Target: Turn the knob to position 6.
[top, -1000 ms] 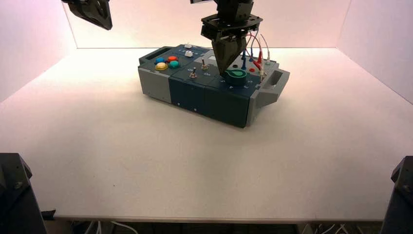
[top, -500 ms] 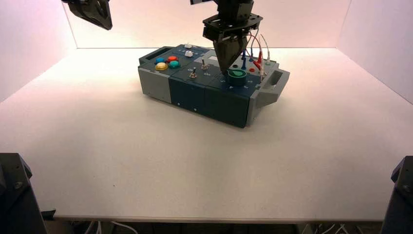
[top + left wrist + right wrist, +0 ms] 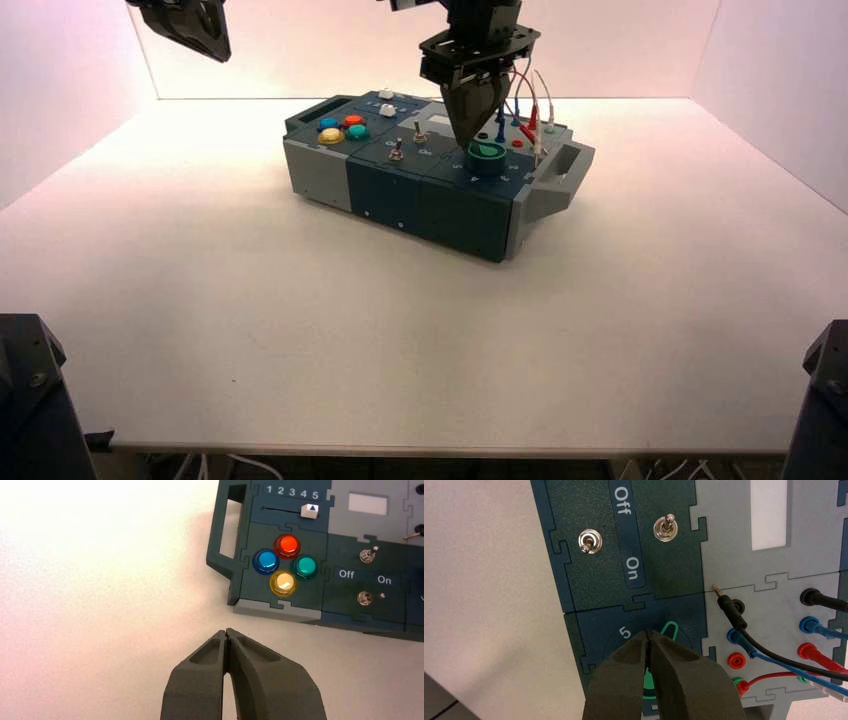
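The knob (image 3: 486, 156), dark teal with a green pointer top, sits near the box's right end. My right gripper (image 3: 466, 138) hangs shut just above its far-left edge, tips together and holding nothing. In the right wrist view the gripper (image 3: 650, 634) covers most of the knob (image 3: 650, 681). The green pointer tip (image 3: 669, 628) shows past the fingers, a short way from the printed 5 (image 3: 625, 632). My left gripper (image 3: 195, 28) is parked high at the far left, and it shows shut (image 3: 227, 631) over bare table.
The box (image 3: 400, 195) stands turned on the white table. It carries four coloured buttons (image 3: 285, 565), a white slider (image 3: 310, 511) under the 5, and two metal toggles (image 3: 590, 542) by Off/On lettering. Plugged wires (image 3: 774, 652) run beside the knob.
My right gripper has shifted slightly sideways over the knob, still shut. The left arm has not moved.
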Action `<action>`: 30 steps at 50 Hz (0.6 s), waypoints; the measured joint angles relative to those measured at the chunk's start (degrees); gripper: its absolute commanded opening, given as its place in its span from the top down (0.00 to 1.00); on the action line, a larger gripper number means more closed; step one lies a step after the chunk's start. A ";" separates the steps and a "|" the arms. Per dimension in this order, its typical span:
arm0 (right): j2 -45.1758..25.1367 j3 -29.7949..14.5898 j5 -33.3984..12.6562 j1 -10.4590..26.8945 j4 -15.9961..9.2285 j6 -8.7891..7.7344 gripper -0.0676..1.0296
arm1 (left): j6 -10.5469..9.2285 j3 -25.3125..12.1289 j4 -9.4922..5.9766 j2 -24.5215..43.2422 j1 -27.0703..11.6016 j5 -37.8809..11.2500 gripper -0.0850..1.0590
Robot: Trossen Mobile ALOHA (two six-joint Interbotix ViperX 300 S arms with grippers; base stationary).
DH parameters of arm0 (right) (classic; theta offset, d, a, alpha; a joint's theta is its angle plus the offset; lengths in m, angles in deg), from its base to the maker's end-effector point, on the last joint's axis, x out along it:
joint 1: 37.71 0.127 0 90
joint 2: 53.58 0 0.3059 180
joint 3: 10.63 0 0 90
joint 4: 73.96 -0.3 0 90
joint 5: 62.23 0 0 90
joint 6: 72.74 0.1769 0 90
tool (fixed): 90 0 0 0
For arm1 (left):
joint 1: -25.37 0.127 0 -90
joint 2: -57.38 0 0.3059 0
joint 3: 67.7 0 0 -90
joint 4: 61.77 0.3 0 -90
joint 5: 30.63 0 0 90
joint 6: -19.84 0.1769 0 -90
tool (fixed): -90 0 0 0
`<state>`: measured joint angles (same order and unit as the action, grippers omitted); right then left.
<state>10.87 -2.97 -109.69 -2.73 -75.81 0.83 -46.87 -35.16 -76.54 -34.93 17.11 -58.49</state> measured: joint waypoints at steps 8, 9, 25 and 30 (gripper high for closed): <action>0.00 -0.09 -0.70 0.00 0.44 -0.09 0.96 | 2.55 -0.97 0.00 -1.05 -2.81 -2.11 0.95; 0.00 -0.09 -0.79 0.00 0.44 0.00 0.96 | 2.99 -1.05 0.00 -1.14 -3.16 -2.37 0.95; 0.00 -0.26 -1.58 0.00 0.53 0.00 0.96 | 8.09 -2.37 -1.32 -2.11 -7.47 -7.47 0.95; 0.00 -0.26 -1.76 0.00 0.70 0.00 0.96 | 10.11 -2.46 -2.90 -2.90 -7.38 -7.82 0.95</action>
<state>10.87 -3.23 -111.45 -2.73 -75.11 0.83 -36.76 -37.62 -79.44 -37.83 9.73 -66.31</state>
